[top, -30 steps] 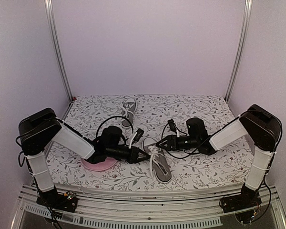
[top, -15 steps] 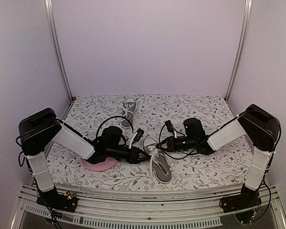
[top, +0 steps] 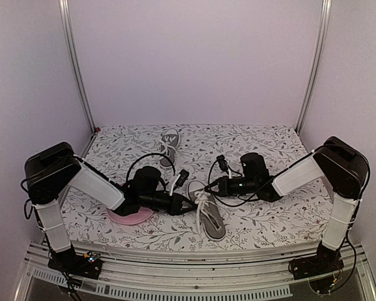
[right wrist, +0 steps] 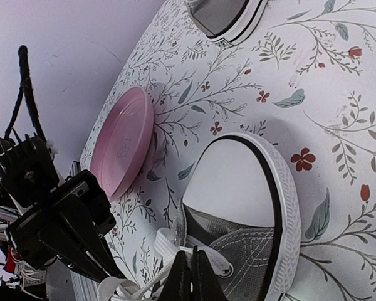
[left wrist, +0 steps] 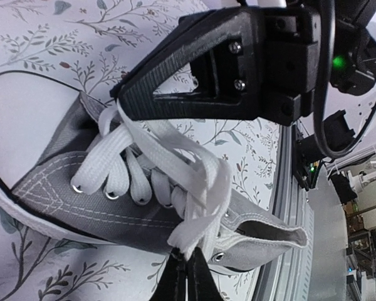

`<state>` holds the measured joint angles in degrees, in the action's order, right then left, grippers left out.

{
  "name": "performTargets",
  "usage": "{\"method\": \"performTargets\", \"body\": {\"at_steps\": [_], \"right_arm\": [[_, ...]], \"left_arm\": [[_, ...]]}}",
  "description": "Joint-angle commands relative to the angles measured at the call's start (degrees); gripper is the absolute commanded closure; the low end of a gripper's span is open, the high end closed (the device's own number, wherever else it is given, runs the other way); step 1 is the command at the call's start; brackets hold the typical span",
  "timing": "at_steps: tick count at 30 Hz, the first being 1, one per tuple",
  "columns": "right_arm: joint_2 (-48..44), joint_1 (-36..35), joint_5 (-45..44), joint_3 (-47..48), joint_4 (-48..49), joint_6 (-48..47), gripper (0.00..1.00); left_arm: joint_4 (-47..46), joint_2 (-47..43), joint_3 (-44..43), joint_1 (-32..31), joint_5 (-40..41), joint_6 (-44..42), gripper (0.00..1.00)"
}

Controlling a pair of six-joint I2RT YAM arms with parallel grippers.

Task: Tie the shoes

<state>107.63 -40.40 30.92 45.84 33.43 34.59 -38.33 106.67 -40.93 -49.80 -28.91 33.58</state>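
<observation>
Left gripper (left wrist: 187,281) and right gripper (right wrist: 192,277) each pinch a white lace (left wrist: 200,188) of the front-edge sneaker (top: 213,219), their tips in view. The left arm (top: 100,185) half-hides the pink plate (top: 128,218).

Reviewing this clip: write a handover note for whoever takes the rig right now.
Left gripper: shut on the near shoe's lace.
Right gripper: shut on that shoe's lace too.
Far shoe: at the back of the table, apart from both arms; its laces are too small to judge.
Done: both lace strands pinched.
Left: no bow on the near shoe yet; form and tighten it, then check the far shoe.
</observation>
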Motion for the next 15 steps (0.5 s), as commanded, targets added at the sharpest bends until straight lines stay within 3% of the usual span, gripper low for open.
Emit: {"method": "performTargets", "body": {"at_steps": [1, 6, 15], "right_arm": [[-1.86, -0.12, -4.14, 1.92, 0.01, -0.15, 0.98], [-0.87, 0.99, -8.22, 3.58, -0.43, 1.34, 0.98], [2.78, 3.06, -7.94, 6.17, -0.38, 1.49, 0.98]], "left_arm": [[-1.53, 1.05, 0.61, -0.70, -0.44, 0.08, 1.00], [-1.72, 1.44, 0.28, -0.83, -0.54, 0.30, 1.00], [-1.65, 1.57, -0.12, -1.00, -0.80, 0.27, 1.00]]}}
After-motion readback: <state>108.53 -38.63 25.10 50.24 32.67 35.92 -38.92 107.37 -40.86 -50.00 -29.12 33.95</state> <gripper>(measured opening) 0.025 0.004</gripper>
